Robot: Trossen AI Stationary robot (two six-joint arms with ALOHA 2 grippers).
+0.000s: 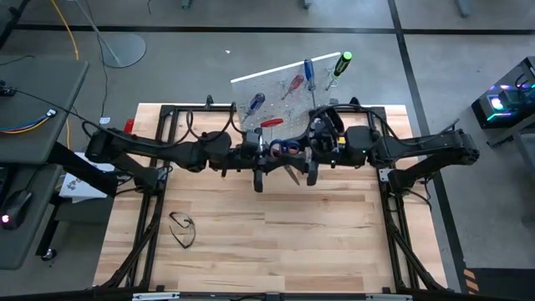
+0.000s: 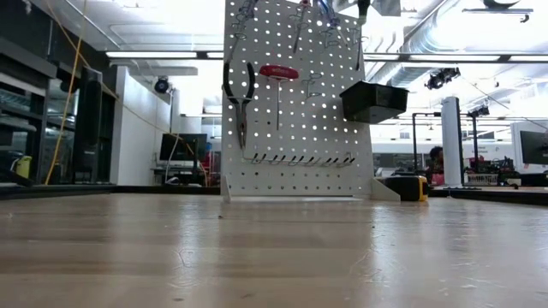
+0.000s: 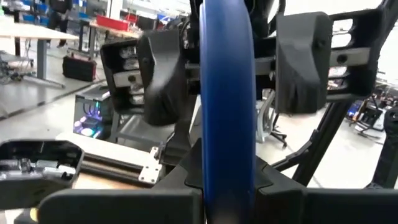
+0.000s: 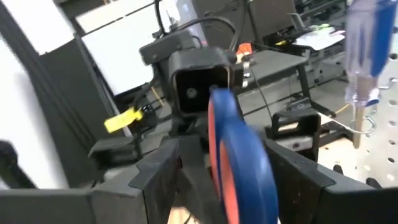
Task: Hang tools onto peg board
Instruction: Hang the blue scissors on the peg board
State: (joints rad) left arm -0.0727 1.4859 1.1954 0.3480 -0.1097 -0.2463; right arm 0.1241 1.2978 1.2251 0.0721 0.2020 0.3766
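You have the two arms meeting over the middle of the counter (image 1: 276, 251), just in front of the peg board (image 1: 280, 84). Between them is a pair of scissors (image 1: 288, 150) with blue handle loops, blades pointing toward the near edge. Your left hand (image 1: 266, 155) is clenched on one blue loop, which fills the gap between its fingers in the left wrist view. Your right hand (image 1: 308, 155) straddles the other loop, but is still open and does not grip it yet. On the board you see pliers (image 2: 240, 94), a red-handled tool (image 2: 278, 73), a blue screwdriver (image 1: 308, 72), a green-black screwdriver (image 1: 341, 63) and a black bin (image 2: 374, 101). A pair of glasses (image 1: 182, 228) lies on the counter, well apart.
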